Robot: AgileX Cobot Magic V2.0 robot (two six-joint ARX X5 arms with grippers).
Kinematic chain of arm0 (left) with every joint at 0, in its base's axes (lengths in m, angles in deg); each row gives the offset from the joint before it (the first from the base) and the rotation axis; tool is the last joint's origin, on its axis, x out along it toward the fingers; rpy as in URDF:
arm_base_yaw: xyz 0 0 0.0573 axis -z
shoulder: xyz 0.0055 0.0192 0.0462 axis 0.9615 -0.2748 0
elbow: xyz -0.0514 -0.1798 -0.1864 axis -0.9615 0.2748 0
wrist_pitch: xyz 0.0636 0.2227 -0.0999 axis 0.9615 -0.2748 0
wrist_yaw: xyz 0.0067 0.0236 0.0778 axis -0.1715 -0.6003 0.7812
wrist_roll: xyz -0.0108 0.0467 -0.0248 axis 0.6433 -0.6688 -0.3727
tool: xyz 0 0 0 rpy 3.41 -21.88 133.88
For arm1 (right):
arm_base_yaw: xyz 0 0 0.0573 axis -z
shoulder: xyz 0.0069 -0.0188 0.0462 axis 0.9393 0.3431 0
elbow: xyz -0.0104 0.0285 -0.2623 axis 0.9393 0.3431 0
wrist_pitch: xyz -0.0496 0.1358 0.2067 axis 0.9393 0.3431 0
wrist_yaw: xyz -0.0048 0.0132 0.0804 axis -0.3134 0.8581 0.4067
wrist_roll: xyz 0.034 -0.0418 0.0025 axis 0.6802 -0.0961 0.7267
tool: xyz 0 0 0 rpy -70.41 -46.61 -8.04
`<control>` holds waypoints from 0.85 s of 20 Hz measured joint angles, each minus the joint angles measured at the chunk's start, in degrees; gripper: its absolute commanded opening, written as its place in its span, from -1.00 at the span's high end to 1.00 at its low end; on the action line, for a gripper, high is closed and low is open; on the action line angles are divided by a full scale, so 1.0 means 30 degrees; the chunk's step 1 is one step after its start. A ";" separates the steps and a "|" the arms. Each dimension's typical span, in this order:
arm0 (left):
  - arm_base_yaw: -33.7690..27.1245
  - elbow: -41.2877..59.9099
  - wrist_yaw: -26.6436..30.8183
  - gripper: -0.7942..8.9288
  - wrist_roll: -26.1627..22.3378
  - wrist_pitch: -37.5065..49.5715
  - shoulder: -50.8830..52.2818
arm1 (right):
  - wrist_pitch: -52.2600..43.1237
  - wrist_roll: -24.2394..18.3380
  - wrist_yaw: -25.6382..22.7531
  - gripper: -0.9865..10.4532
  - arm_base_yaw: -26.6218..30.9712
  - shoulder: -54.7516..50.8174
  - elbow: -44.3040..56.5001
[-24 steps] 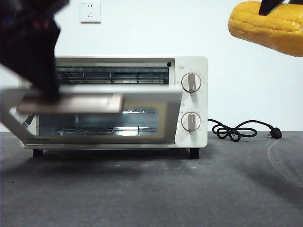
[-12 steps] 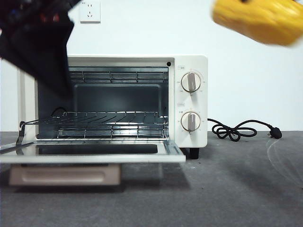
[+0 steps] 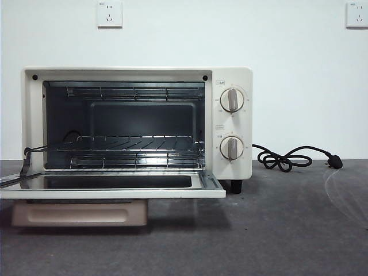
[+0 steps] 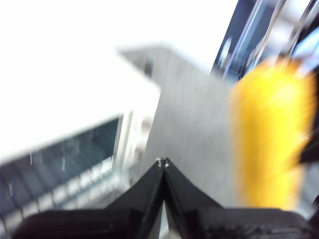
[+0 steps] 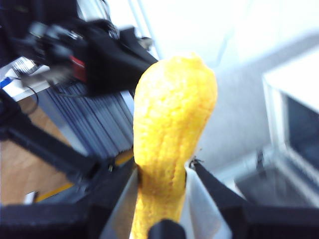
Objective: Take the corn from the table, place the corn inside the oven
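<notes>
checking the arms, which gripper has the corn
The right gripper: its jaws clamp the corn in its wrist view. The left gripper is shut on nothing, the corn off to one side.

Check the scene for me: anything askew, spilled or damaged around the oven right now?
Nothing stands out. The oven sits square on the table, its door folded flat, rack level and bare. The corn is gripped in the right tool.

The dark grey table (image 3: pixel 276 230) bears the open oven (image 3: pixel 233 77) and its black cord (image 3: pixel 287 158).
</notes>
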 measured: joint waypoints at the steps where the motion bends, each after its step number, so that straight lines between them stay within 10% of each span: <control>1: 0.0000 -0.0233 0.0058 0.85 0.0029 -0.0007 0.0328 | -0.0488 -0.0160 -0.0503 0.85 -0.0401 0.0291 0.0000; 17: 0.0000 -0.5107 0.3621 0.85 -0.0146 -0.3716 0.3432 | -0.4255 -0.6258 -0.9872 0.85 -0.3563 0.8619 -0.0015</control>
